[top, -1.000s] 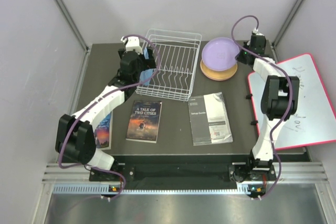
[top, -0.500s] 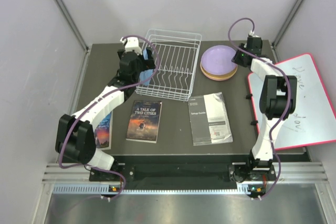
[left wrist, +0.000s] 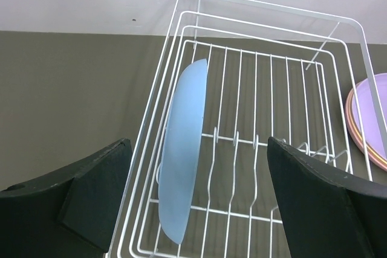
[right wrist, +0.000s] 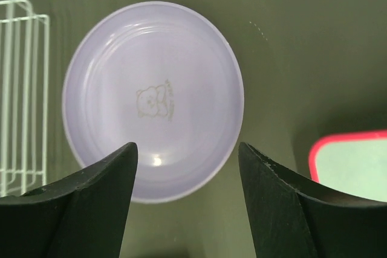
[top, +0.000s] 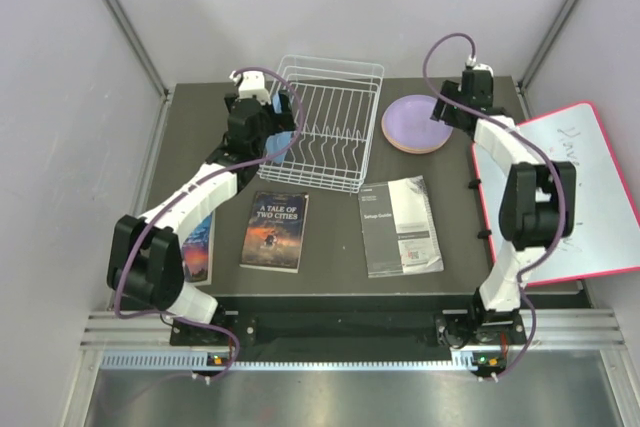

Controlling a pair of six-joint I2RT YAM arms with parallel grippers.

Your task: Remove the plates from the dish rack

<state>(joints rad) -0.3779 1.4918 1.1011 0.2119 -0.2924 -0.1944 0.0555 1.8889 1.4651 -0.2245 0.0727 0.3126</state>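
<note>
My left gripper (left wrist: 197,173) is open, facing the blue plate (left wrist: 181,155) standing in the rack (left wrist: 272,17). If I close off-centre, it may slip or snag wires. Right gripper (right wrist: 187,170) is open above the stacked lilac plate (right wrist: 151,89).

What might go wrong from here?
The blue plate stands on edge at the rack's left end, the open left claw lined up on it: a grip on its thin rim may slip, or the plate may snag the wires and drag the rack. The open right claw hangs over the purple plate; a careless retreat might knock that plate askew.
</note>
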